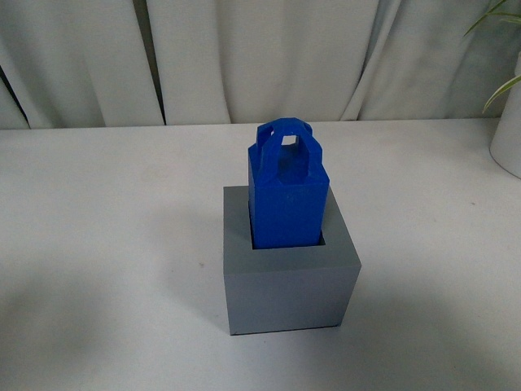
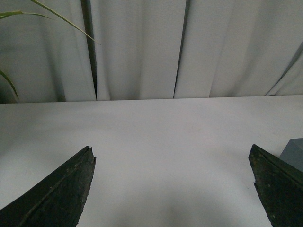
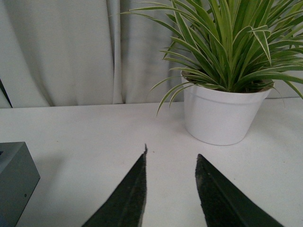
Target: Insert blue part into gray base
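Note:
In the front view the blue part (image 1: 287, 191) stands upright inside the square recess of the gray base (image 1: 289, 285), its looped handle on top. Neither arm shows in that view. My left gripper (image 2: 171, 153) is open and empty over bare table; a corner of the gray base (image 2: 294, 153) shows beside one finger. My right gripper (image 3: 171, 152) is open and holds nothing; a corner of the gray base (image 3: 14, 182) sits off to the side in the right wrist view.
A white table (image 1: 106, 244) backed by pale curtains (image 1: 269, 57). A white pot with a striped green plant (image 3: 222, 113) stands just beyond my right gripper; its pot edge (image 1: 509, 134) shows at the far right of the front view.

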